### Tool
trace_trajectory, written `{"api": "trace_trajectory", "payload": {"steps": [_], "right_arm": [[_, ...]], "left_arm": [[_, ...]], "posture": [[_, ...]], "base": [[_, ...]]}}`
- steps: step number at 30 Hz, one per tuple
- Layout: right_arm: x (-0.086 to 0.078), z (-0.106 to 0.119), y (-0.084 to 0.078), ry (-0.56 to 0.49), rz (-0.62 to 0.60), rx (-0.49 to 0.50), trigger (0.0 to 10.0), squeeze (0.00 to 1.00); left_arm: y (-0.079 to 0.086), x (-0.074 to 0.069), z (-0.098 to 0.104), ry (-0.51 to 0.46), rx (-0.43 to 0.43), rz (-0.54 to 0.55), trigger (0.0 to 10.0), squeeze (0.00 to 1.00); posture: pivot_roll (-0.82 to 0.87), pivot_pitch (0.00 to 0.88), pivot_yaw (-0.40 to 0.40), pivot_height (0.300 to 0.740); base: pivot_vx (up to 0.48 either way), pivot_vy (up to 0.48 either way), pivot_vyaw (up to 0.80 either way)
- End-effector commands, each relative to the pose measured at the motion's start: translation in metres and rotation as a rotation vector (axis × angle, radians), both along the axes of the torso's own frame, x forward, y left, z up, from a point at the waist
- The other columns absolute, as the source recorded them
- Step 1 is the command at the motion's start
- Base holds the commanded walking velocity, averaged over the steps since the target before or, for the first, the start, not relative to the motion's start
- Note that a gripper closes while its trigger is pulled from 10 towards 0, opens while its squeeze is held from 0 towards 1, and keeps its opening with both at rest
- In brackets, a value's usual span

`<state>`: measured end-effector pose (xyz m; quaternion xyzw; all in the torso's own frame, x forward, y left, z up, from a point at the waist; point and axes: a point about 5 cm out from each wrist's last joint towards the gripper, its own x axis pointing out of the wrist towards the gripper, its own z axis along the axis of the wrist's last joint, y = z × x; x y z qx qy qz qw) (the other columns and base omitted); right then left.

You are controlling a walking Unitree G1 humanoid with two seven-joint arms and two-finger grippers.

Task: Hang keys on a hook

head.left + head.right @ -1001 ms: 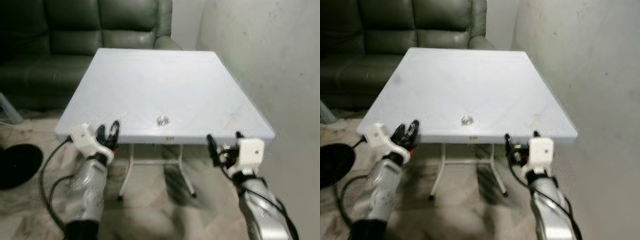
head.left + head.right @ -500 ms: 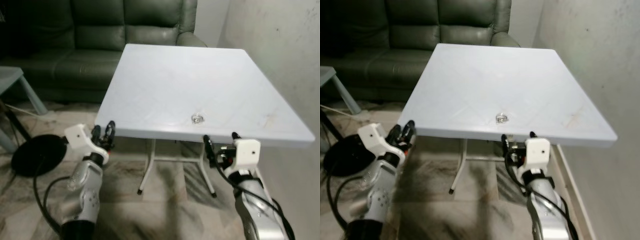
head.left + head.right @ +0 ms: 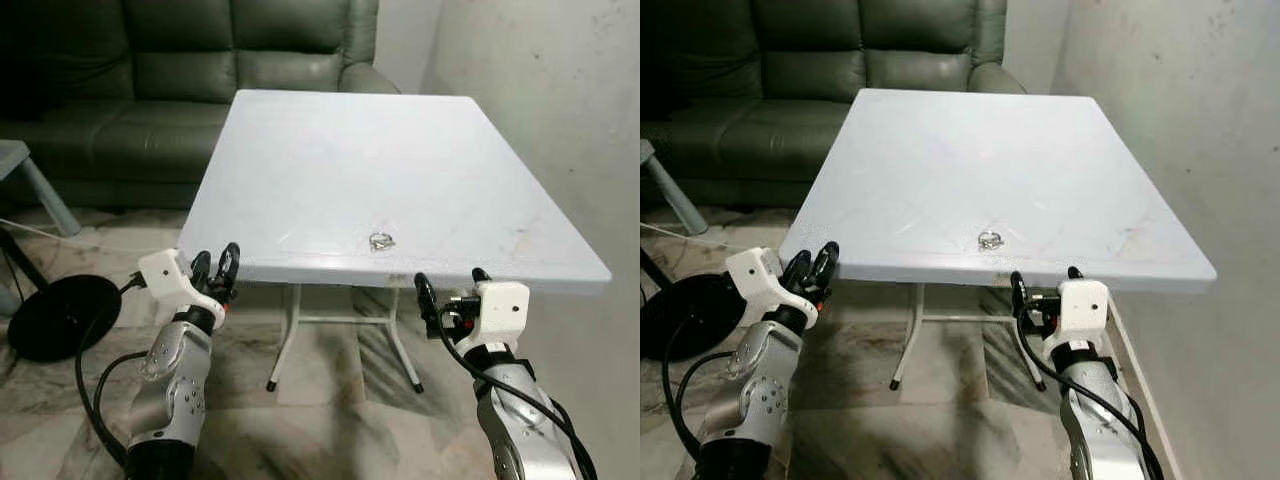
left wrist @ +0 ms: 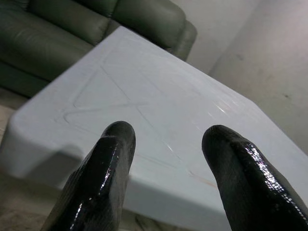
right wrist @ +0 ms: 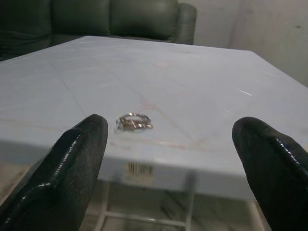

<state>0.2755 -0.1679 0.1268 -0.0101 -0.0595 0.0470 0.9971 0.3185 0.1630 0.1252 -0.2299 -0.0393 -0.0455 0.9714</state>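
A small set of keys on a ring lies on the white table, close to its near edge. My right gripper hangs open just above and before that edge, to the right of the keys, its fingers spread wide. Off the table's near left corner, my left gripper is held open too, with both fingers pointing forward across the tabletop. Neither gripper touches the keys.
A dark green sofa stands behind the table. A plain wall runs along the right side. A black round base and a grey table's leg sit on the marble floor at the left.
The camera has shifted, so the table sits a little more to the left in view than half a second ago. Both grippers stay open near the table's front edge.
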Motion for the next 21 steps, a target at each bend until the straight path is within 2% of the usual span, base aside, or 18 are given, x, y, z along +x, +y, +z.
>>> {"api": "trace_trajectory", "payload": {"steps": [1, 11, 21], "right_arm": [[0.0002, 0.0032, 0.0, -0.007, -0.004, 0.005, 10.0, 0.0], [-0.0002, 0.0024, 0.0002, -0.004, -0.002, 0.003, 10.0, 0.0], [-0.002, -0.0002, 0.0003, 0.006, 0.002, 0.0, 10.0, 0.0]], "left_arm": [[0.0, -0.0001, 0.0015, 0.001, 0.018, -0.008, 10.0, 0.0], [-0.0027, -0.0001, 0.0015, 0.005, 0.025, -0.016, 10.0, 0.0], [-0.0092, -0.0017, 0.0034, -0.012, 0.027, -0.024, 10.0, 0.0]], "posture": [[0.02, 0.074, -0.02, 0.74], [0.03, 0.072, -0.02, 0.74], [0.03, 0.077, -0.018, 0.74]], "base": [[0.36, 0.0, 0.0], [0.336, 0.0, 0.0], [0.0, 0.0, 0.0]]}}
